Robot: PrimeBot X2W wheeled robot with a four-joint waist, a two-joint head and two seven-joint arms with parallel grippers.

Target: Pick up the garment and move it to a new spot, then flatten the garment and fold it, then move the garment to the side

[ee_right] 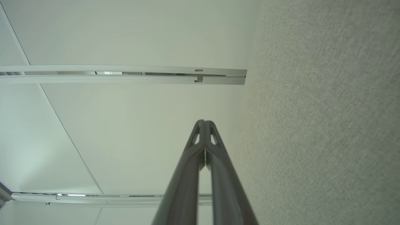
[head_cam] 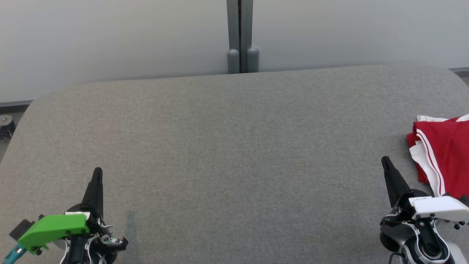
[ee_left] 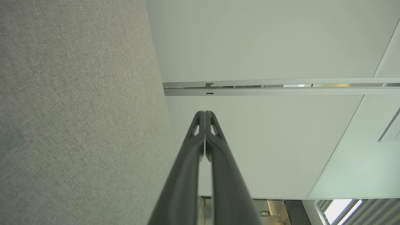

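Head view, stock as I read it from my console.

Item 1: garment (head_cam: 445, 161). Red cloth with white sleeve fabric and red-and-white striped trim. It lies bunched in layers at the far right of the table (head_cam: 234, 146), and the picture's right edge cuts it off.

Item 2: table. Grey woven top with rounded far corners, running the full width of the picture.

Item 3: left gripper (head_cam: 97, 172). It sits at the lower left over the grey top, with a green housing (head_cam: 55, 227) at its wrist. Its 2 dark fingers come together into 1 point. In the left wrist view the left gripper (ee_left: 205, 113) has its tips meeting, closed on themselves. It is well apart from the garment.

Item 4: right gripper (head_cam: 384, 159). It sits at the lower right, with a white housing (head_cam: 439, 207) at its wrist. Its tip is just beside the garment's left edge, with a strip of grey top between them. The white housing overlaps the garment's lower corner in the picture, and I cannot tell whether they touch. In the right wrist view the right gripper (ee_right: 203, 122) has its fingers pressed together at the tips, with no cloth in them.

Item 5: backdrop. Pale wall panels stand behind the table, joined at a grey post (head_cam: 240, 36) at the middle. 1 caster (head_cam: 5, 126) is at the far left edge.
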